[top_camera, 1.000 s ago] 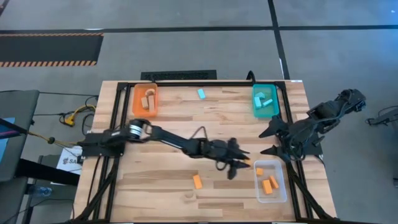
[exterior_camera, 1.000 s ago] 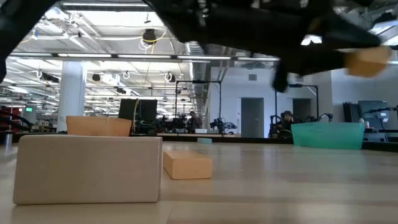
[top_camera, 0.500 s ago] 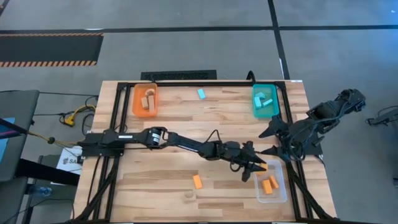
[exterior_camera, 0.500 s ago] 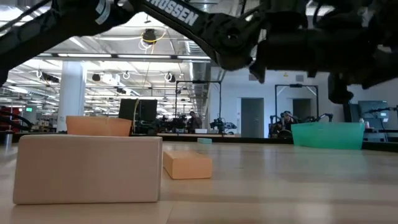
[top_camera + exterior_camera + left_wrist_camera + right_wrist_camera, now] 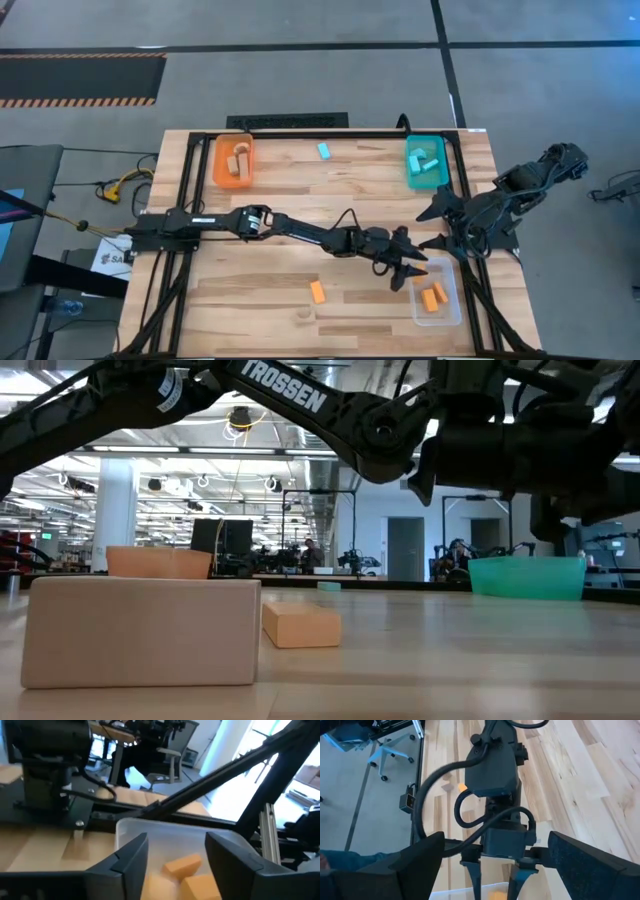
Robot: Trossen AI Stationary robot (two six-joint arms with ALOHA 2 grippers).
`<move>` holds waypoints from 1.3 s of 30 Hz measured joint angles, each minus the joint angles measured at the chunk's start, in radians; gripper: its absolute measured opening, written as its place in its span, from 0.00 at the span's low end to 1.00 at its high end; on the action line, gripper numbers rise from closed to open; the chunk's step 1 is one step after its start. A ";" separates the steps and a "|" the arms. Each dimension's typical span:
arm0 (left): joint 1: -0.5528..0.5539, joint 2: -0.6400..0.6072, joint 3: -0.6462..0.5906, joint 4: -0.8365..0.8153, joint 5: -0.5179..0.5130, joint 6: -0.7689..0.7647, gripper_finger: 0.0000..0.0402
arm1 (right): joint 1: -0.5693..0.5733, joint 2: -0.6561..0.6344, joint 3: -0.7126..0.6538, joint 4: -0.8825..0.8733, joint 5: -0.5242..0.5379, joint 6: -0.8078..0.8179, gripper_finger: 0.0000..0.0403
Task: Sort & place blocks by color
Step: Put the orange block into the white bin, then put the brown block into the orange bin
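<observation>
My left gripper (image 5: 412, 272) reaches across the table and hangs open over the far left corner of the clear tray (image 5: 447, 305). In the left wrist view its fingers (image 5: 176, 837) are spread with nothing between them, and orange blocks (image 5: 183, 865) lie in the tray below. Those orange blocks (image 5: 432, 297) also show from above. One orange block (image 5: 317, 292) and a pale wood block (image 5: 305, 317) lie flat on the table near its near edge. A light blue block (image 5: 324, 151) lies near the far edge. My right gripper (image 5: 436, 227) waits open by the right edge.
The orange tray (image 5: 218, 165) at far left holds pale wood blocks. The teal tray (image 5: 412, 170) at far right holds light blue blocks. In the low view the wood block (image 5: 140, 632) and orange block (image 5: 300, 625) sit close to the camera. Bare wood lies at the table's middle.
My left gripper has carried an orange block from the table's middle toward the right edge, ending over the clear tray. The block that showed at its fingertips a second ago is no longer between the fingers. My right arm has kept still.
</observation>
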 joint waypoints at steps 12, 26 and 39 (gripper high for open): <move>0.018 -0.118 -0.001 -0.364 0.040 0.150 0.57 | -0.003 0.001 0.000 0.003 0.000 0.000 0.94; -0.022 -0.406 0.001 -1.501 -0.073 0.235 0.58 | -0.002 0.001 0.000 0.034 0.058 -0.112 0.94; -0.299 -0.489 -0.001 -1.722 -0.098 -0.078 0.58 | -0.002 0.001 -0.060 0.096 0.062 -0.244 0.94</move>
